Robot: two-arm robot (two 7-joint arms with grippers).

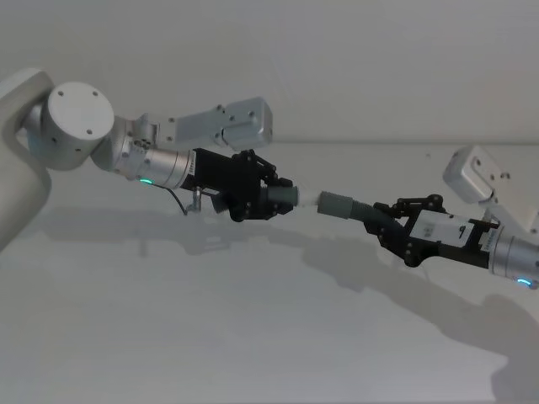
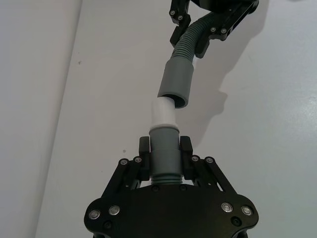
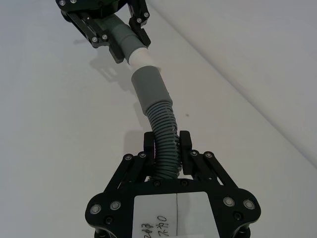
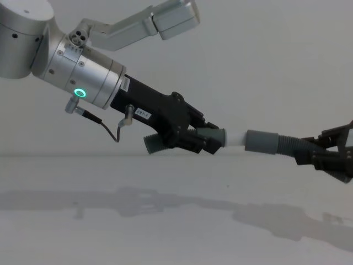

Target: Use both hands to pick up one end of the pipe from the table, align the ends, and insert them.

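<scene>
Head view: both pipe pieces are up in the air over the table (image 1: 253, 337). The left gripper (image 1: 268, 199) is clamped on the shorter piece (image 1: 286, 199), the right gripper (image 1: 396, 229) on the longer piece (image 1: 358, 210). The whitish tip (image 1: 310, 200) points at the collar mouth (image 1: 334, 203), very close to it. Can't judge from up here whether they line up in height.

Chest view: this side-on look fills that in. The left gripper (image 4: 194, 138), the tip (image 4: 235, 138) and the collar (image 4: 260, 141) sit pretty much on one line, tip right at the mouth, maybe just starting in. The right gripper (image 4: 325, 157) comes in at the right edge, lower than the joint.

Left wrist view: fingers (image 2: 143, 161) pinch the smooth grey barrel just behind the tip (image 2: 162, 113). The tip meets the collar mouth (image 2: 173, 96) a bit off to one side, which neither of the wider views gives away.

Right wrist view: fingers (image 3: 151, 148) squeeze the ribbed hose part (image 3: 166, 144), well back from the collar (image 3: 148, 89).

Handling guess: looks like light plastic. The barrel and collar seem stiff; the ribbed bit probably flexes, so the collar could wobble when pushed. A grip nearer the collar would be steadier. The smooth ends may slip.
</scene>
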